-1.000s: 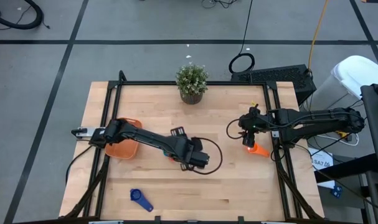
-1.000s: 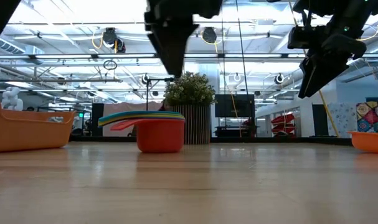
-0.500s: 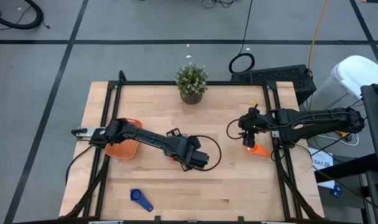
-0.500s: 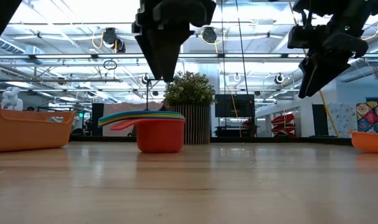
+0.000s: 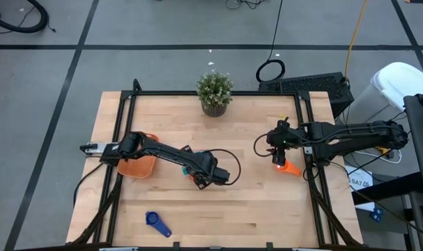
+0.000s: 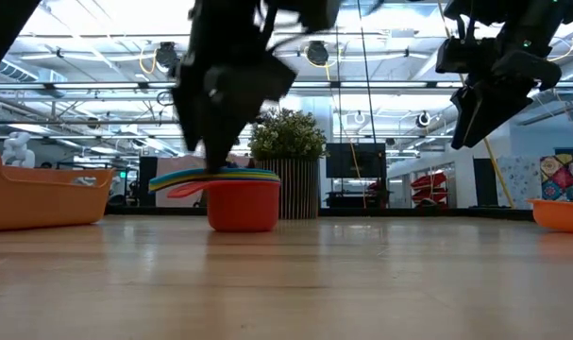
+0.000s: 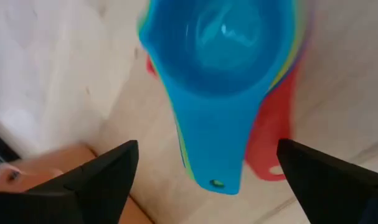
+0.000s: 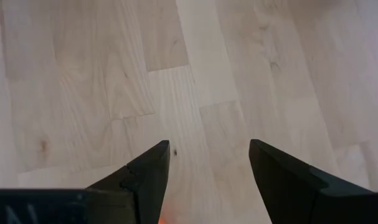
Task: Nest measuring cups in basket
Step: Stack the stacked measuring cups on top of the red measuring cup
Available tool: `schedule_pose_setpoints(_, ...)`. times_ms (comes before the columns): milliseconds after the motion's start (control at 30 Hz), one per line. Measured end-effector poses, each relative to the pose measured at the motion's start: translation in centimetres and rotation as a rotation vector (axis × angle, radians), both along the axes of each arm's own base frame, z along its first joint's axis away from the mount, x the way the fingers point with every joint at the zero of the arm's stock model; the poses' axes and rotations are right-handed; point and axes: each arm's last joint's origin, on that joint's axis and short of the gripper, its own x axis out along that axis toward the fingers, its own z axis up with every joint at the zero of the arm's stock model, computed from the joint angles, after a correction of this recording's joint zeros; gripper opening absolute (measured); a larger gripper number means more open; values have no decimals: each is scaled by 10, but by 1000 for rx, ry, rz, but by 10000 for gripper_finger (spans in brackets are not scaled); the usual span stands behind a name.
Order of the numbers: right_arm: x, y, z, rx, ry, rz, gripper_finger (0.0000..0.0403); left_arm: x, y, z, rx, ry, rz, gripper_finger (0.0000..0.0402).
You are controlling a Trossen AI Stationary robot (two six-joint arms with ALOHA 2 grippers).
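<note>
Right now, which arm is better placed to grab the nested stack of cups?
Left, most likely. The left gripper is open right above the nested stack of plastic measuring cups, light blue on top, fingers either side of the handles. The right gripper hangs over the right part of the table by a lone orange cup.

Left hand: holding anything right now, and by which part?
Nothing held. The left hand is open, its fingers either side of the nested cup stack without touching it. The right hand is open over bare table.
</note>
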Motion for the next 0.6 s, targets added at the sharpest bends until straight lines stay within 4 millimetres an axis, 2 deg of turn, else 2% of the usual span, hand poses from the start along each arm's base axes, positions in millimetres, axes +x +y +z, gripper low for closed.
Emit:
schedule_pose_setpoints(200,0,0,0,-9,0,15,212,-6,2,-17,-33,50,55,396)
schedule_pose_setpoints(500,1,0,0,-19,0,34,212,-2,0,-12,-51,1,34,399)
schedule_pose_setpoints(600,1,0,0,-19,0,34,212,-4,1,-4,-58,-20,26,399)
